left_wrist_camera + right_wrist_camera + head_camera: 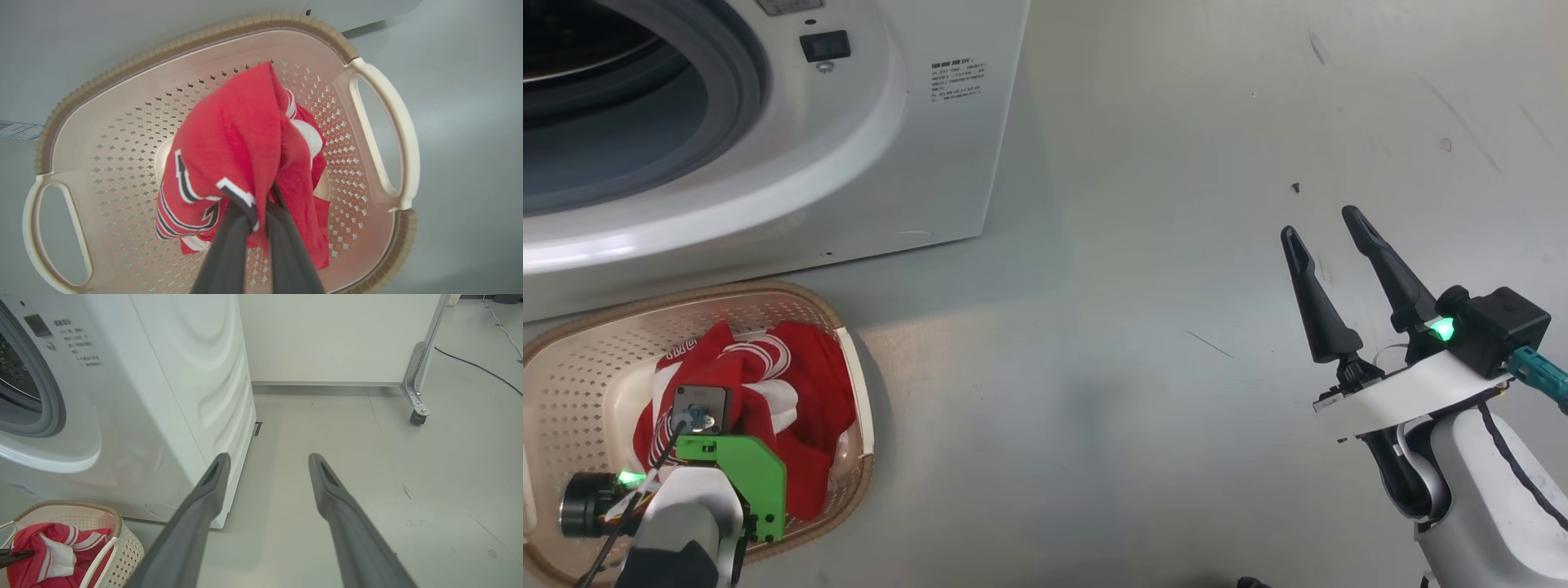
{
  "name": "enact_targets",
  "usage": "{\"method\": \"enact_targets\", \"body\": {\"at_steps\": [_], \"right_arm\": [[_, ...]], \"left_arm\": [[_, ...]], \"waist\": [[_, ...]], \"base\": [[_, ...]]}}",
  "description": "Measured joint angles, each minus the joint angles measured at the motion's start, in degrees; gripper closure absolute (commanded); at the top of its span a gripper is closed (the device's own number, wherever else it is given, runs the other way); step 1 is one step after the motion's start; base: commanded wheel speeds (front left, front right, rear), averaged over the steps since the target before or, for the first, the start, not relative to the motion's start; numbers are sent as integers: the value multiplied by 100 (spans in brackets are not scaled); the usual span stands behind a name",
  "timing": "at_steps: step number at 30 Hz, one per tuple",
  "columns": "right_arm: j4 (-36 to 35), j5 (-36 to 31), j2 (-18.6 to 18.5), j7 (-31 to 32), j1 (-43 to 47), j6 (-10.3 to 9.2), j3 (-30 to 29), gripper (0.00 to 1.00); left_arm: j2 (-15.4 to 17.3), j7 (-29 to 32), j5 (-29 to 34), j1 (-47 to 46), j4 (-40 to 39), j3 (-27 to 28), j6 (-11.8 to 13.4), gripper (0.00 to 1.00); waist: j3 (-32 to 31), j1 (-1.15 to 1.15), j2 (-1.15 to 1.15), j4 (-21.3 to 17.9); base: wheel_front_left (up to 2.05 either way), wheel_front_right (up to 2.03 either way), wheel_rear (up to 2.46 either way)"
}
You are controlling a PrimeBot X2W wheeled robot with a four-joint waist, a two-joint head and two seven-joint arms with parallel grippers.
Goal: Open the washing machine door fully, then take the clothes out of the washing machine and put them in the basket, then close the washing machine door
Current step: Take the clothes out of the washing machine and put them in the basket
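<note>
The clothes (237,134), a red jersey with white and black trim, hang bunched in my left gripper (259,206), which is shut on them at about the height of the basket's rim. In the head view my left wrist covers part of the clothes (809,384) inside the cream basket (858,384). The washing machine (874,163) stands right behind the basket with its drum mouth uncovered; the washing machine door is out of view. My right gripper (1325,227) hovers open and empty over the floor to the right. The right wrist view shows that gripper (268,457), the machine (171,375) and the basket (118,522).
A white panel on a caster (416,416) stands behind the machine's right side. A black cable (482,367) runs across the floor at the far right. Bare grey floor (1135,367) lies between the basket and my right arm.
</note>
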Motion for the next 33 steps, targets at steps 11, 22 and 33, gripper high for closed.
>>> {"method": "enact_targets", "body": {"at_steps": [11,22,33], "right_arm": [[-84,3,-16,0,-178,0,30,0],[-43,3,-4,-1,-179,0,-82,0],[55,2,87,0,-179,0,-70,0]], "left_arm": [[-45,-7,-29,-362,556,165,181,100],[-180,-191,-240,-514,996,267,225,0],[-267,-823,-371,-600,1101,336,170,0]], "waist": [[266,0,0,-46],[219,0,0,18],[-98,0,0,174]], "base": [[0,0,0],[0,0,0],[0,0,0]]}}
